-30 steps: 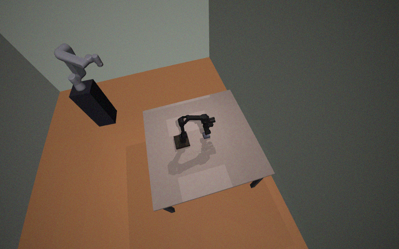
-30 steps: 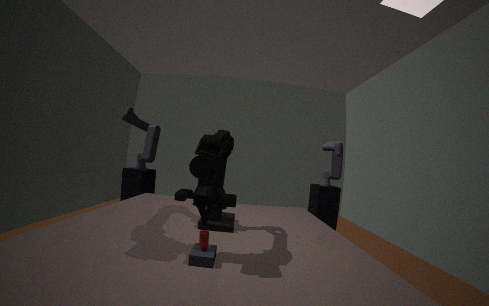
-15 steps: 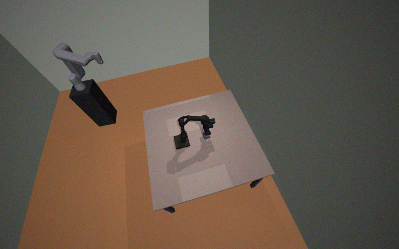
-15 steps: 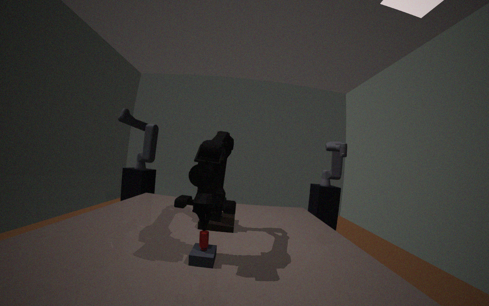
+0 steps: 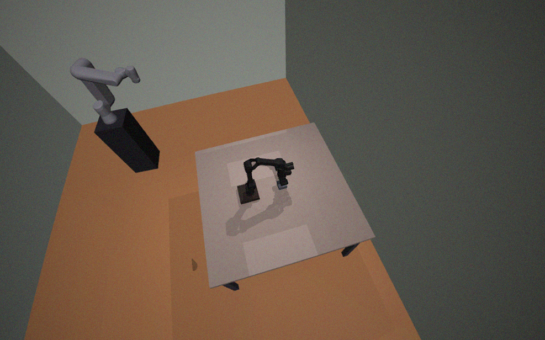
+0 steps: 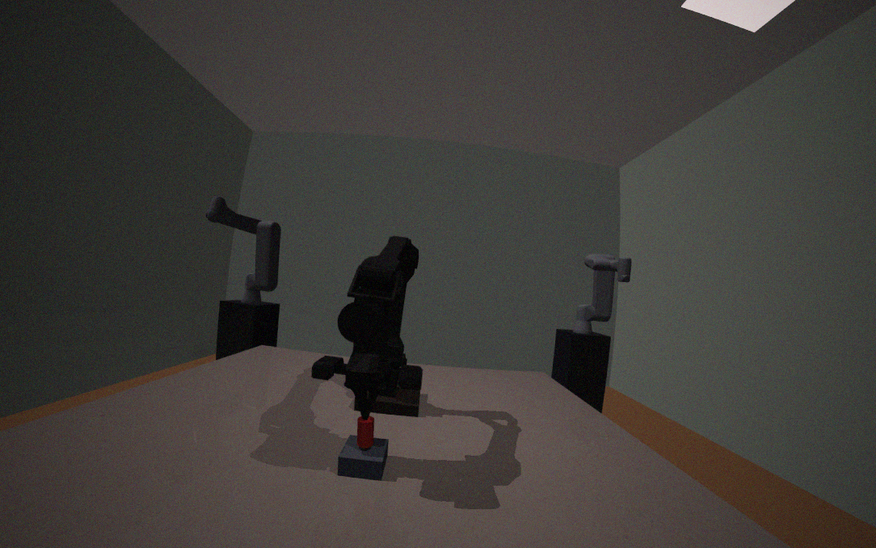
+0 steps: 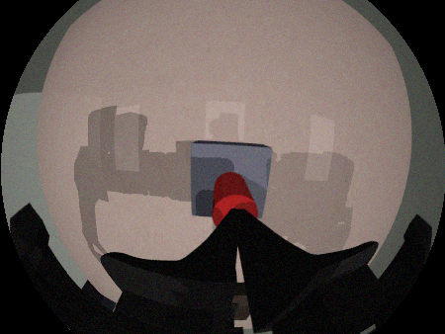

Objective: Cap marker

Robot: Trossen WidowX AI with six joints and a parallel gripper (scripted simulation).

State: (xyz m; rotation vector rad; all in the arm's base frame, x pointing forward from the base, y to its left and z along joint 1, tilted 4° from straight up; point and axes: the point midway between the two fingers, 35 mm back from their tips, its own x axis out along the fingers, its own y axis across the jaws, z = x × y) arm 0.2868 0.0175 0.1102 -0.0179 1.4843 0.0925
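Note:
The red cap (image 6: 365,432) (image 7: 230,188) stands upright on top of the marker, over the blue-grey holder block (image 5: 282,186) (image 6: 361,466) (image 7: 252,159). Only a short dark piece shows between the cap and the block in the exterior view; the rest of the marker is hidden. My gripper (image 6: 365,415) (image 7: 236,214) is shut with nothing between the fingers. It points down from above, and its closed fingertips are at the top of the cap, seemingly touching it. In the top view the gripper hides the cap.
The holder block stands on the pale table (image 5: 336,216) (image 6: 161,491) (image 7: 222,49), in front of my arm's base (image 5: 248,194) (image 6: 400,402). Two grey arms on dark pedestals (image 6: 247,329) (image 6: 583,361) stand beyond the table. Shadows of my arm fall around the block.

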